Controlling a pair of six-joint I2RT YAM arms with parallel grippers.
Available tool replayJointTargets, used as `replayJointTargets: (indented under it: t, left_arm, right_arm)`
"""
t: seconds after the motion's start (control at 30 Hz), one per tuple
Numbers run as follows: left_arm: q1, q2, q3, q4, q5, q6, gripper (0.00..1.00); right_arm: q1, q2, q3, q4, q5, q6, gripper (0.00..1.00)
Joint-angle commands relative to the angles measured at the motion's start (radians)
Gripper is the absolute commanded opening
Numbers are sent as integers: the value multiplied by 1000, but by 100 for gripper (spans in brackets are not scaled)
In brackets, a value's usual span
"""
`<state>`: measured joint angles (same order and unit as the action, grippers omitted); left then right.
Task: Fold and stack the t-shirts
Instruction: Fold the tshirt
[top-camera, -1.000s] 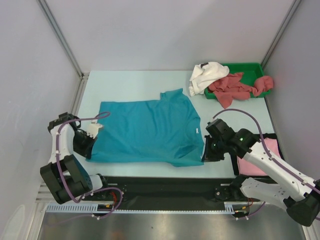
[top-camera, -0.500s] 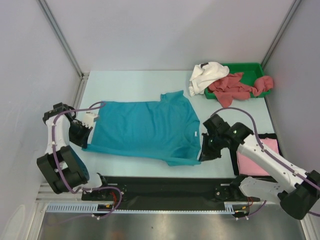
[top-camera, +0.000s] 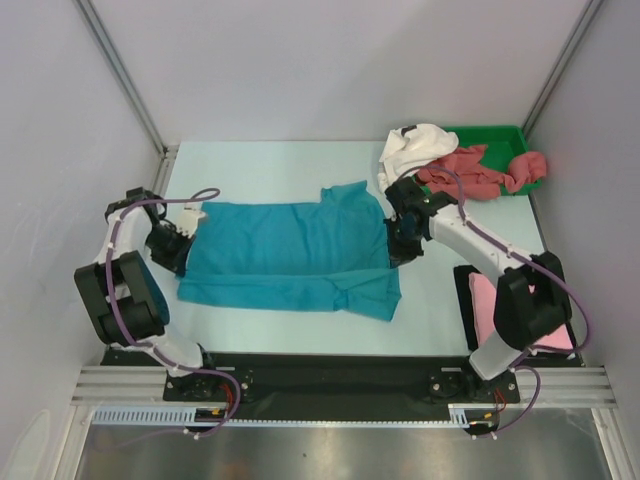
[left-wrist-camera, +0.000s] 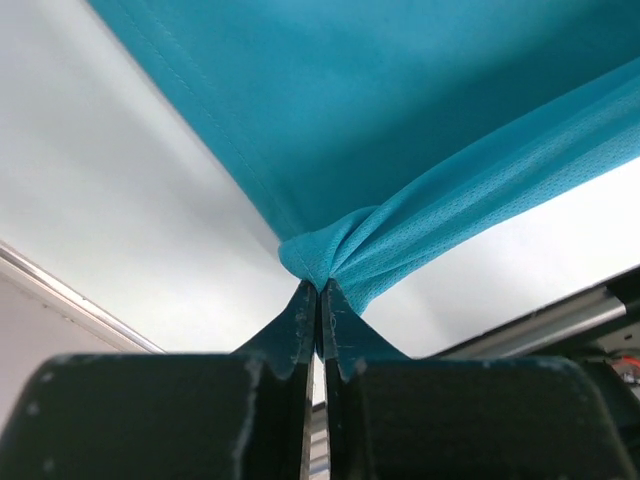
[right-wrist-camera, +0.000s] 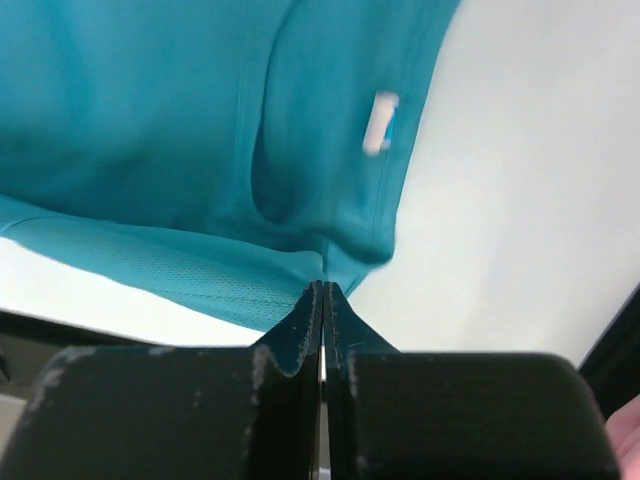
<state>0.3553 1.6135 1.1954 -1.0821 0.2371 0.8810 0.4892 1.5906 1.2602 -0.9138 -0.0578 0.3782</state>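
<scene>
The teal-blue t-shirt (top-camera: 290, 250) lies spread across the middle of the pale tabletop (top-camera: 270, 165), stretched between the two arms. It is a thin, plain cloth with a fine mesh weave and stitched hems. From above, most of it is flat and smooth. Along the near side the cloth lies doubled in a long band that wrinkles toward the right near corner. At the right end one flap juts toward the back wall.

The left fingers (left-wrist-camera: 295, 325) are pressed together on a bunched pinch at the shirt's left edge, and the fabric fans out from there in taut folds. The right fingers (right-wrist-camera: 300, 325) are likewise closed on the shirt's right edge, where a hemmed fold sags just above their tips. A small white label (right-wrist-camera: 380, 122) sits on the cloth nearby.

At the back right stands a green tray (top-camera: 512, 135). The white t-shirt (top-camera: 415, 148) is draped over its left rim. The dusty-red t-shirts (top-camera: 470, 175) lie crumpled in it and spill over the front rim. The light pink t-shirt (top-camera: 484, 300) lies flat on a dark pad (top-camera: 464, 282) at the right near side, partly hidden by the right arm (top-camera: 520, 300).
</scene>
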Motion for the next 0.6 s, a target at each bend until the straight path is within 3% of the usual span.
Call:
replayJointTargets:
  t: [0.0,0.23,0.47,0.5,0.57]
  left_arm:
    - [-3,39,65,65,-15,-42,7]
    - [-16,120,82,90,-21,-66,10]
    - [-52,155,93,125,-32,-100,19]
    - [-52,157,101,129,-27,-106,21]
    - [-52,154,112,163,-24,-147,31]
  right_arm:
    - [-18,66,86,35,52,-119,0]
    - [-21,206,198,33,56,-176,0]
    - [-24,267,263,19,102,-208,0]
    - [-26,279,263,23,104,-208,4]
    - [-34,292,269,45,105,-197,23]
